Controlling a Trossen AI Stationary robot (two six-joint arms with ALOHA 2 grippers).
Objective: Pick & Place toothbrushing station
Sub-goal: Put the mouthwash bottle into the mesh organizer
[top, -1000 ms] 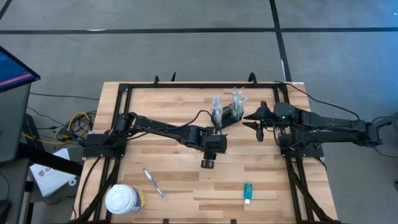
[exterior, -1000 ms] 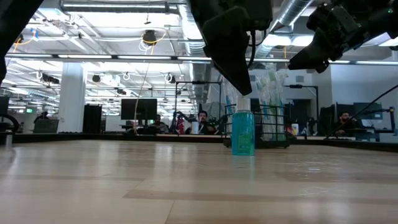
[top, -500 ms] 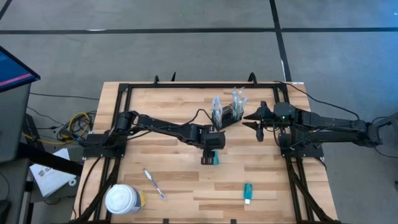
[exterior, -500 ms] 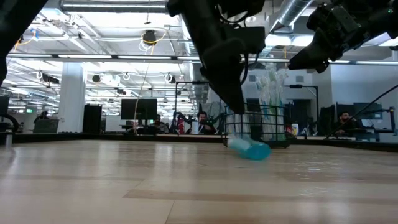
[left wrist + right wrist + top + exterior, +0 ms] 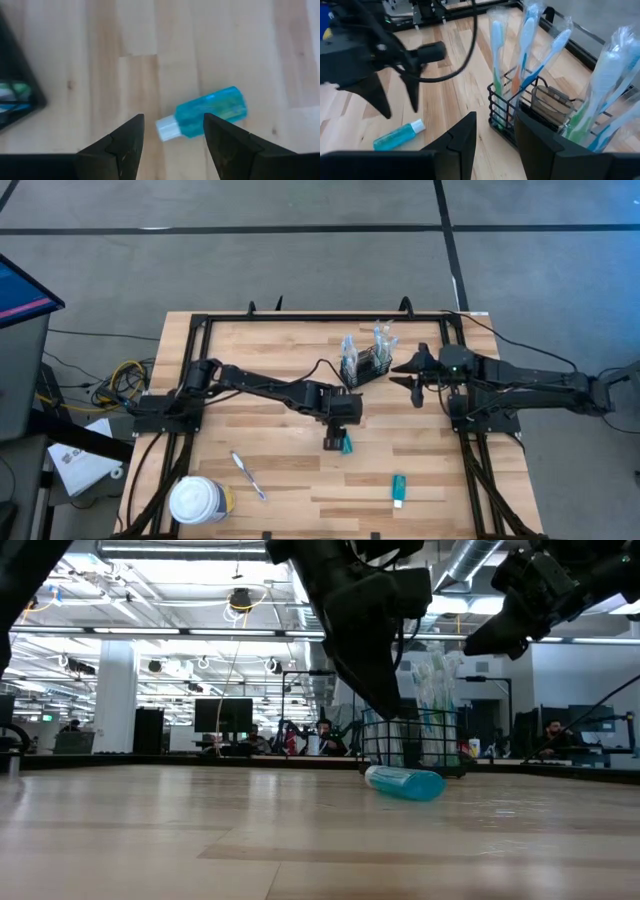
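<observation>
One small blue bottle lies toppled under my open left gripper, at the caddy's six o'clock; light, slick, rolls—I'd pinch mid-body. Right gripper, parted, empty.

Colours showing across the counter

A translucent teal-blue bottle with a white cap is lying on the pale, striped wood-plank counter; the black wire caddy is holding blue, white and green toothbrushes in clear wrappers; a white-lidded yellowish tub is sitting at one corner, a teal-and-white tube and a white-and-blue loose toothbrush near the same edge.
</observation>
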